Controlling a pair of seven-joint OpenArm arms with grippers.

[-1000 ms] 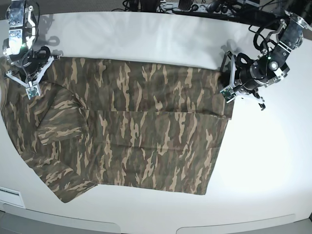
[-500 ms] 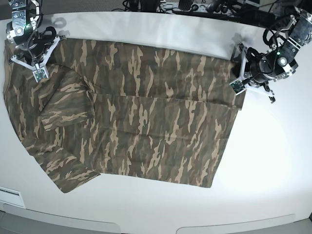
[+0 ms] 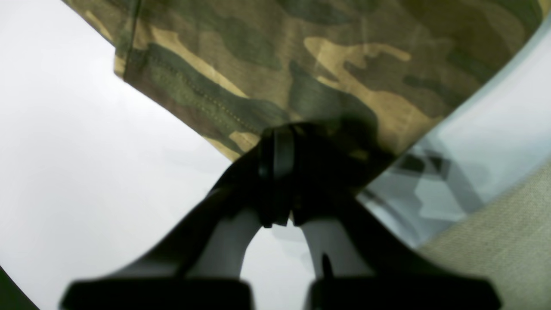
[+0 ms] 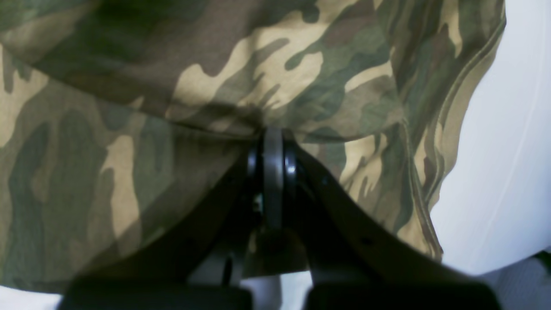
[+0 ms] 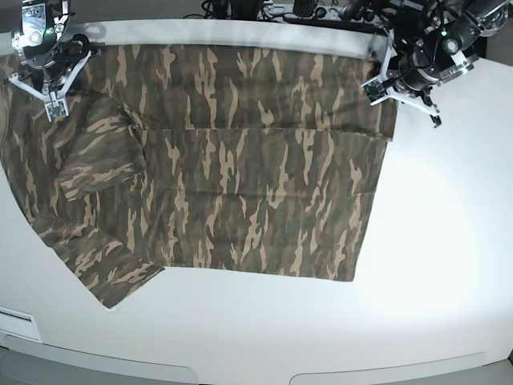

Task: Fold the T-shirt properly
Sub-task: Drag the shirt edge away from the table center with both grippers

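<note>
The camouflage T-shirt (image 5: 240, 176) is held up over the white table (image 5: 433, 241) by its far part, the rest hanging down toward the front. A sleeve points to the front left. My left gripper (image 5: 383, 76), at the view's right, is shut on the shirt's far right corner. In the left wrist view the gripper (image 3: 277, 142) pinches the hemmed corner of the cloth (image 3: 327, 51). My right gripper (image 5: 50, 88), at the view's left, is shut on the far left part. In the right wrist view the gripper (image 4: 273, 137) pinches a fold of the cloth (image 4: 129, 107).
Cables and equipment (image 5: 304, 10) run along the table's far edge, close behind both grippers. A white block (image 5: 16, 325) sits at the front left corner. Beige floor (image 3: 508, 241) shows past the table edge in the left wrist view.
Both grippers have moved toward the table's far edge, pulling the shirt's far edge with them. The whole shirt has moved back.
</note>
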